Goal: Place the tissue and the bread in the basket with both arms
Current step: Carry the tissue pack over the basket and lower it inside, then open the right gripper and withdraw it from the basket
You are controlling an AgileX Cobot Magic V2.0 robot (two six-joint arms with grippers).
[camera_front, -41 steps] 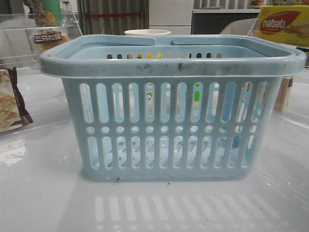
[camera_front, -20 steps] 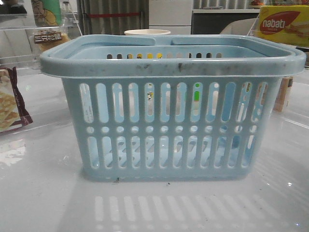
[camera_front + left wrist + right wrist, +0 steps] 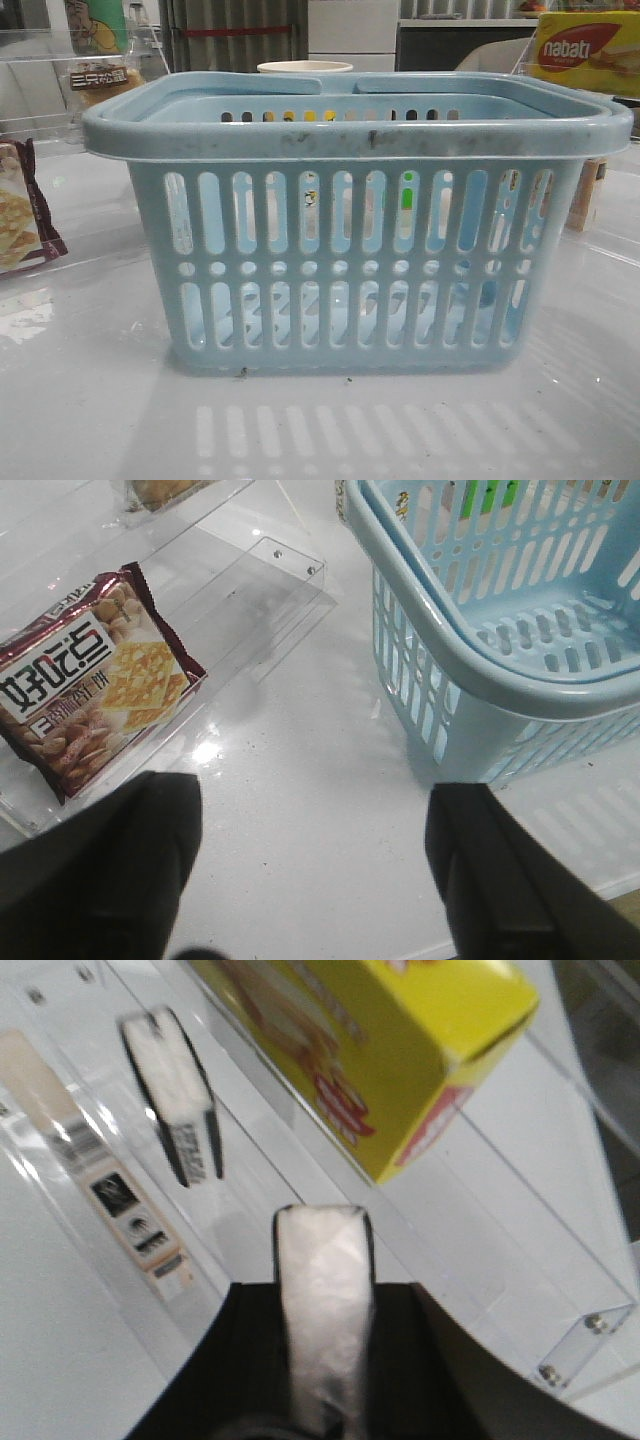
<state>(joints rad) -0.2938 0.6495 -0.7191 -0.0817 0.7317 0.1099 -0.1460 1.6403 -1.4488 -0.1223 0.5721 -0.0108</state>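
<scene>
Basket [image 3: 356, 215] of light-blue slotted plastic stood upright at the centre of the white table [image 3: 90, 400]. Left gripper [image 3: 315, 865] hovered with its dark fingers spread wide and empty, between the basket and a maroon-edged cracker packet [image 3: 90, 685]. Right gripper [image 3: 325, 1305] clamped a black-edged, white-faced tissue pack [image 3: 325, 1290] below a yellow cardboard box [image 3: 370, 1045]. A wrapped golden-brown bread [image 3: 100, 80] lay on a clear shelf at far left.

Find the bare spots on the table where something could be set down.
Free: the table in front of the basket, and the strip between the basket and the cracker packet. Crowded: the clear shelves holding the packet and the yellow box.
</scene>
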